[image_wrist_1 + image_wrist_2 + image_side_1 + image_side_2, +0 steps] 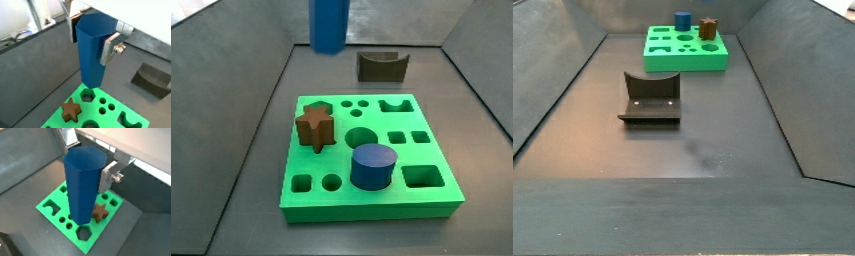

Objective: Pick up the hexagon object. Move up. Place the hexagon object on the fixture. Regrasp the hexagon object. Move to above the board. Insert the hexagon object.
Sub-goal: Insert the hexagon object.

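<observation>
- The gripper [95,36] is clamped on the hexagon object [91,50], its flat silver fingers [110,48] pressed against opposite faces of the bar near the top end; the jaws stand only as far apart as the bar is thick.
- In both wrist views the long blue bar hangs upright from the gripper [88,159], and its hexagonal end face shows clearly in a wrist view [85,159].
- The bar's lower end is in the air over the board [130,120] — apart from it, not touching.
- In a side view the hexagon object [329,25] enters from the upper edge at about 12 o'clock from the board [372,200]; the gripper itself is out of that frame.
- The board is a bright green slab with cut-outs. A brown star peg [314,127] stands in it at roughly 9 o'clock from the board's middle, and a short blue cylinder [373,166] stands at about 6 o'clock.
- The fixture [381,66] sits on the grey floor beyond the board's far edge, at about 1 o'clock from the board's middle in that side view — well apart from the bar.
- In a side view from the opposite end, the fixture [649,98] lies in mid-floor with the board [684,52] behind it at 12 o'clock, the cylinder [683,20] and star peg [708,28] upright on it.
</observation>
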Available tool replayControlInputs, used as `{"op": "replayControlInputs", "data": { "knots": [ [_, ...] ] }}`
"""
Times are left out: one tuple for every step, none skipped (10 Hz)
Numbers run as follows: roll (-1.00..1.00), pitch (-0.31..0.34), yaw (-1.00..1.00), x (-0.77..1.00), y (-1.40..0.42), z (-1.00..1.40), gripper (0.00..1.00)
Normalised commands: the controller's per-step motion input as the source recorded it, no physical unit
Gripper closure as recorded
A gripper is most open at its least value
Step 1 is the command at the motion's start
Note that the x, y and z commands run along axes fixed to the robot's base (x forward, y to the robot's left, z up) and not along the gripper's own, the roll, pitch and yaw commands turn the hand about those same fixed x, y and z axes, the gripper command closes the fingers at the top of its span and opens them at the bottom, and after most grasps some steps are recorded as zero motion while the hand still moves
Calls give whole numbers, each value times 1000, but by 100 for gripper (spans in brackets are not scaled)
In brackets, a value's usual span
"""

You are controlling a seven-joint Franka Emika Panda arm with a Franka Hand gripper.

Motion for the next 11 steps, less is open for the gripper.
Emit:
{"op": "replayControlInputs", "data": {
  "knots": [
    [-109, -83, -794, -243, 0, -809, 100],
    [-49, -36, -797, -386, 66, -974, 100],
    [-59, -39, -823, -377, 54, -974, 100],
    [-66, -54, -817, -263, 11, -917, 100],
    [-46, 56, -737, 0, 49, -897, 100],
    [-70, 19, -840, 14, 0, -743, 100],
    [-123, 0, -383, 200, 11, -314, 100],
    [-56, 1, 0, 166, 20, -191, 100],
    [-124, 64, 157, 331, 154, -540, 100],
    [-80, 67, 234, 154, 229, -666, 100],
    [-13, 76, 323, 74, 243, -640, 100]
  ]
}}
